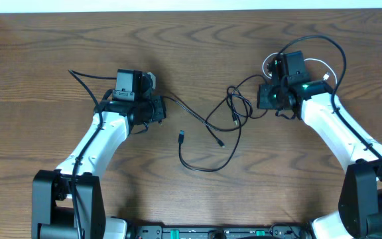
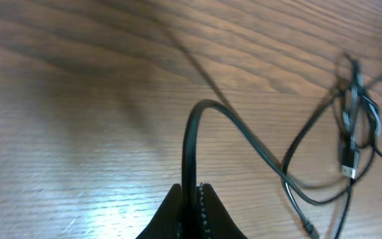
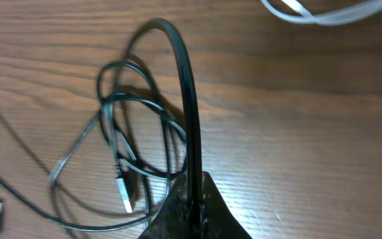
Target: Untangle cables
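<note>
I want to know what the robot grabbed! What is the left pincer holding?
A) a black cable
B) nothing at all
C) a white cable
A: in the left wrist view the left pincer is shut on a black cable that arcs up from between its fingers.

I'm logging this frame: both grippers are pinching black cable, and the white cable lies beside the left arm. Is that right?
No. The white cable lies beside the right arm, not the left; the overhead view shows it. Otherwise correct: the left gripper and the right gripper are each shut on black cable.
</note>
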Robot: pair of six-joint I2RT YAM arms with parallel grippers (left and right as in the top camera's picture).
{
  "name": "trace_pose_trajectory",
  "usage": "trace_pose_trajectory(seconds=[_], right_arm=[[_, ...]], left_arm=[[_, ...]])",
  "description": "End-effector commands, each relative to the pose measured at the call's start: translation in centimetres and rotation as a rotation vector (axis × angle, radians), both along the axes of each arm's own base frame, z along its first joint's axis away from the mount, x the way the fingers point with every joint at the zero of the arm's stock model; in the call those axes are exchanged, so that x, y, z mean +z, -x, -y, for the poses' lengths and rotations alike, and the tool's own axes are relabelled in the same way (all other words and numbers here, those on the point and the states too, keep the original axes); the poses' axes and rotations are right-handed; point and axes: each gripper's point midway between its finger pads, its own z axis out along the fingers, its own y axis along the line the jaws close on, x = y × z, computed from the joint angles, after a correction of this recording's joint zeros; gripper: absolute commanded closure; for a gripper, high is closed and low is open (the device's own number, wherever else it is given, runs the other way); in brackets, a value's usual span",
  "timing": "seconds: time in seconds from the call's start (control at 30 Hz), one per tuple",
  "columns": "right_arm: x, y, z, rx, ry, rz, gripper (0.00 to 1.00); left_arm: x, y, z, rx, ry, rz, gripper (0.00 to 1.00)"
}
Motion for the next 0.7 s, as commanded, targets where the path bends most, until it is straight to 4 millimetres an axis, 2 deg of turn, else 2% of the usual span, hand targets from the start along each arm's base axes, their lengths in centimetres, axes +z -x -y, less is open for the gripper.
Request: trace_pose_trajectory(seconds=[0.0, 0.07, 0.27, 0.37, 0.43, 0.5, 0.53, 0.57, 0.67], right_arm=[[4.3, -1.3, -1.7, 0.081, -0.226, 0.088, 0.99], [6.4, -1.8, -1.1, 0.086, -0.303, 0.138, 0.99], [10.7, -1.6, 3.8, 0.025, -0.401, 0.224, 0.99], [11.4, -0.5, 4.6, 0.037, -0.479, 0.203, 0.99], [10.3, 0.6, 5.1, 0.006, -0.481, 0.133, 0.99], [9.1, 1.8, 5.0, 0.024, -0.467, 0.076, 0.99], [8.0, 3.1, 4.4, 0.081, -0.455, 0.026, 0.99], [7.8, 3.6, 3.6, 0.126, -0.467, 0.014, 0.99], [8.7, 4.6, 0.5, 0.271, -0.577, 0.041, 0.99]], left_arm=[[0.8, -0.1, 1.0, -0.081, 0.026, 0.034, 0.92], [0.8, -0.1, 1.0, -0.083, 0.025, 0.035, 0.93], [0.8, -0.1, 1.0, -0.083, 0.025, 0.033, 0.93], [0.8, -0.1, 1.0, -0.083, 0.024, 0.035, 0.93], [0.6, -0.2, 0.6, -0.071, 0.003, 0.037, 0.92], [0.5, -0.4, 0.1, -0.056, -0.025, 0.040, 0.92], [0.1, -0.8, -1.2, -0.014, -0.095, 0.046, 0.92], [-0.1, -1.0, -2.3, 0.035, -0.146, 0.042, 0.93], [-0.6, -1.1, -6.2, 0.249, -0.291, 0.014, 0.92]])
